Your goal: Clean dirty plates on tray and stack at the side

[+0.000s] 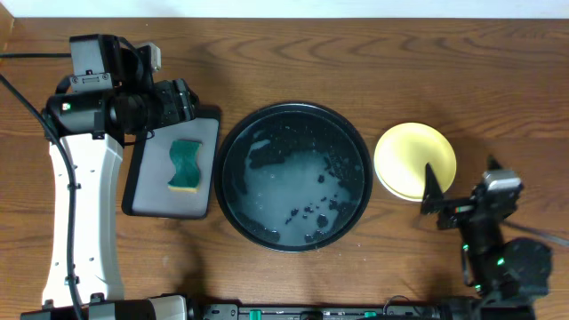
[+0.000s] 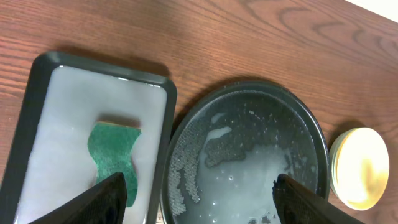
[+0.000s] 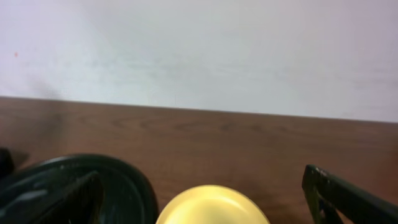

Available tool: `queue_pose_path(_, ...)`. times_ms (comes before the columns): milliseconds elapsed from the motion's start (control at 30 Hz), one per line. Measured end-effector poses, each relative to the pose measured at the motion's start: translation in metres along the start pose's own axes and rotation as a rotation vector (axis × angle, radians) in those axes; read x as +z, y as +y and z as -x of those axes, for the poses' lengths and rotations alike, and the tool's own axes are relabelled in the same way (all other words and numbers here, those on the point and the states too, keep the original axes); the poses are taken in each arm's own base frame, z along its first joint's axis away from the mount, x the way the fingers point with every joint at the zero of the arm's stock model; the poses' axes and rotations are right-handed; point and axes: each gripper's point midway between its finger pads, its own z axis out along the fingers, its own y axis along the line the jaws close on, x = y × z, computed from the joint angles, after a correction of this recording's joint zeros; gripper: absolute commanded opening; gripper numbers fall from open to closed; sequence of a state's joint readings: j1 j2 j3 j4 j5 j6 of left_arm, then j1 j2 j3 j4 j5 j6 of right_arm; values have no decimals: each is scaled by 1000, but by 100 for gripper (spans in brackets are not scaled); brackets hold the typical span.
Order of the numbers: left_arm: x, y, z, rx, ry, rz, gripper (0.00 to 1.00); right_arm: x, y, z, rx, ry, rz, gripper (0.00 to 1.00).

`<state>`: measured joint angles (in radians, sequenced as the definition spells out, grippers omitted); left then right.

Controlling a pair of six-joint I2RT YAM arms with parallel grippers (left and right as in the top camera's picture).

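The wooden table [image 1: 356,53] carries three items in a row. From left: a grey rectangular tray [image 1: 200,147], a round black tray [image 1: 294,107] just beside it, and a plate stack [image 1: 413,158], yellow on top.

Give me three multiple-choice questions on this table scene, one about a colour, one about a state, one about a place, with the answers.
1. What colour is the top plate beside the round black tray? A red; B pale yellow; C black.
2. What state is the round black tray in? A dry and bare; B wet with foam and dark specks; C covered by cloth.
3. Where is the green sponge? A on the top plate; B in the round black tray; C on the rectangular grey tray.
Answers: B, its face is pale yellow. B, foam and specks cover its floor. C, it lies on the grey surface.
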<state>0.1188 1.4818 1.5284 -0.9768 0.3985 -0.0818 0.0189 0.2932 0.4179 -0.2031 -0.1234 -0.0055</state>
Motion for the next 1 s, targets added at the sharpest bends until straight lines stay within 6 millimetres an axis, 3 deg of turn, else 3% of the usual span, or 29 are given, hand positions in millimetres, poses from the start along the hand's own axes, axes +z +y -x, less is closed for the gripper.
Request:
queue_pose_path(167, 0, 0, 0, 0, 0, 0, 76, -3, 4, -34, -11, -62, 22, 99)
queue_pose_path(433, 0, 0, 0, 0, 0, 0, 76, -2, 5, -63, -11, -59, 27, 99)
queue_pose_path(833, 0, 0, 0, 0, 0, 0, 76, 6, 6, -99, -6, -20, 35, 99)
queue_pose_path(1000, 0, 0, 0, 0, 0, 0, 76, 7, 6, -104, -2, 1, 36, 99)
